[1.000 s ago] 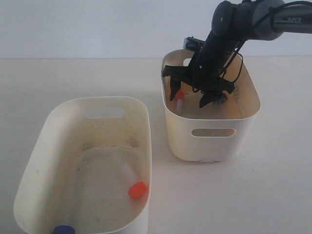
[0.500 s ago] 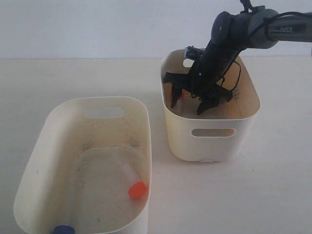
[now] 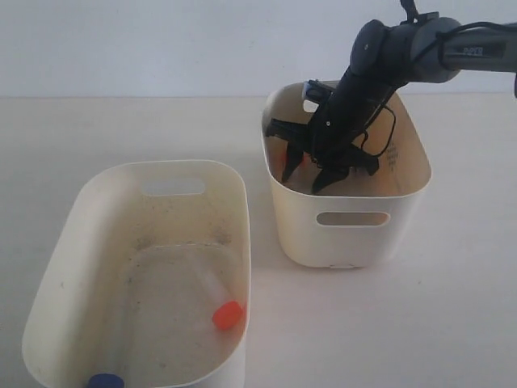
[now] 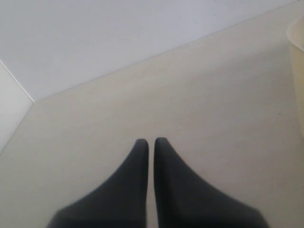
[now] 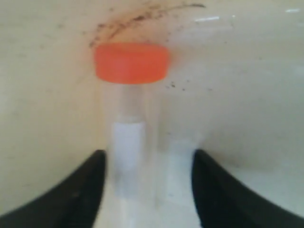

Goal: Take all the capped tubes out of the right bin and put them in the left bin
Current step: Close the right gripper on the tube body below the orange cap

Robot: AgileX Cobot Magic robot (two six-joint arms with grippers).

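two tubes show in the left bin (image 3: pixel 194 162): the delivered orange tube (image 3: pixel 228 314) on the speckled floor by the right-hand wall, and a blue cap (image 3: pixel 105 380) at the near edge. so i call it about half done. the fourth tube i can't find in any view. the remaining orange tube (image 5: pixel 130 118) is in the right bin (image 3: pixel 355 242), close against the inner wall. the right gripper (image 5: pixel 148 190) is down inside, jaws spread either side of the tube body, no pinch yet. the wall is tight behind the cap and the walls are tall, so i judge a straight lift over the rim. the left bin has plenty of open floor. the left gripper (image 4: pixel 151 145) hangs over the bare table (image 4: pixel 228 109), jaws pressed together.
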